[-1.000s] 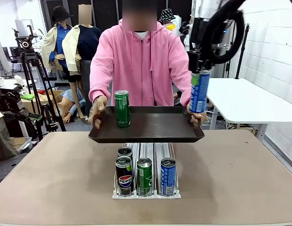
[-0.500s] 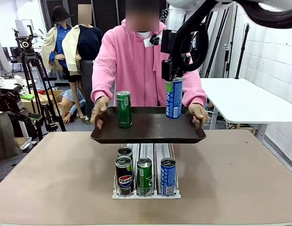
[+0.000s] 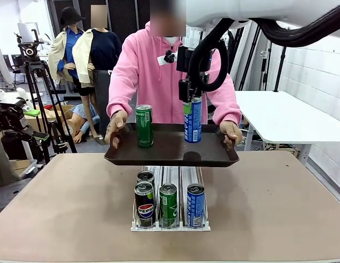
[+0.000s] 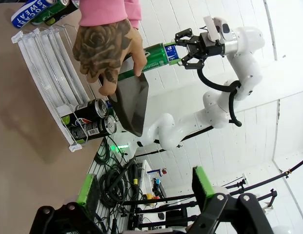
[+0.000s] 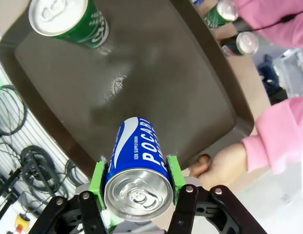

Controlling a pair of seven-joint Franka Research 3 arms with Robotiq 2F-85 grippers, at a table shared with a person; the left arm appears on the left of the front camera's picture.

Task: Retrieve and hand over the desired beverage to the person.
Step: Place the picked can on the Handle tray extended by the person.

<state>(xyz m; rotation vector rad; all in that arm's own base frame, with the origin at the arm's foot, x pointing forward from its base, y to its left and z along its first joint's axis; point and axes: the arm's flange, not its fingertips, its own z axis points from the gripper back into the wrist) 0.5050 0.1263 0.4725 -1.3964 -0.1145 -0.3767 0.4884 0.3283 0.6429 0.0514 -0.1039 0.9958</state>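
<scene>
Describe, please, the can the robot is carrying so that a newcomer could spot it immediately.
Look at the dark rectangular tray that the person in the pink hoodie holds above the table. Over its right half, the right end effector grips a tall blue-and-white can. The only other can on the tray is a green can, standing free.

The right gripper (image 3: 190, 103) hung above the dark tray (image 3: 170, 154), its green pads (image 5: 98, 178) clamped on a blue can (image 3: 192, 120), while the left gripper (image 4: 144, 187) stood open, well apart from the tray.
</scene>
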